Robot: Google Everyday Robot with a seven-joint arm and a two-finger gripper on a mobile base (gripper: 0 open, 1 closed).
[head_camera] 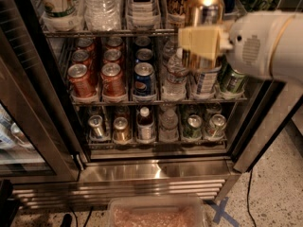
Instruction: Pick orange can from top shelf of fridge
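Observation:
The fridge (151, 171) stands with its glass door open. My gripper (202, 42) has its cream fingers (194, 40) shut around the orange can (204, 11), a tall gold-orange can with a silver top. I hold the can upright in front of the right side of the fridge, just below the level of the top shelf (109, 32) and clear of it. The white arm (265, 44) reaches in from the right. The top shelf holds clear trays with water bottles, a tea carton and tall cans.
The middle shelf holds red cans (80, 79), a blue Pepsi can (143, 78), water bottles (173, 74) and green cans (232, 81). The lower shelf holds small cans and bottles. A clear plastic tub (156, 214) sits on the floor in front, beside a blue tape cross (220, 212).

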